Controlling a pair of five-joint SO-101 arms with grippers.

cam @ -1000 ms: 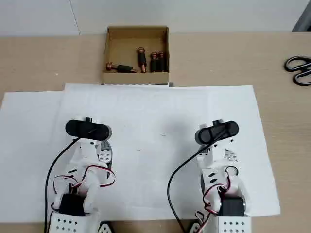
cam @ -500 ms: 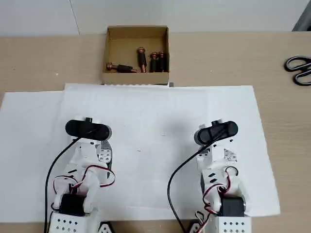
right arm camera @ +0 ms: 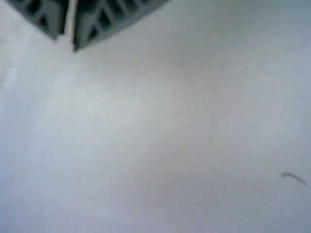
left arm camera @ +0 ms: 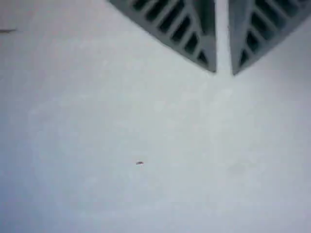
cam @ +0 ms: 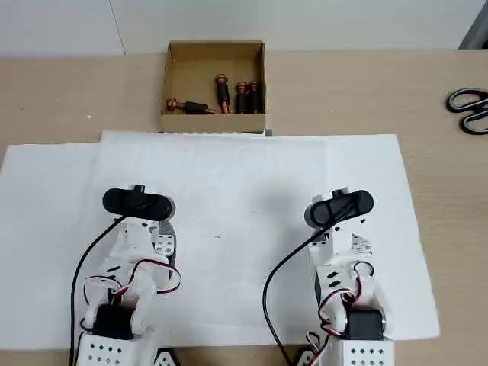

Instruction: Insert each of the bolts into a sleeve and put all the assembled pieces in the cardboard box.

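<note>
Four copper-headed bolts in dark sleeves [cam: 223,93] sit in the brown cardboard box [cam: 216,50] at the surface's far edge. They look small, rigid and likely slick, best pinched mid-sleeve. Clenched and empty: left gripper [left arm camera: 222,68], right gripper [right arm camera: 68,41].

No lettering, label, number or sign can be read anywhere; nothing legible is printed on the cardboard box [cam: 213,122] or on the white paper sheet [cam: 252,171]
</note>
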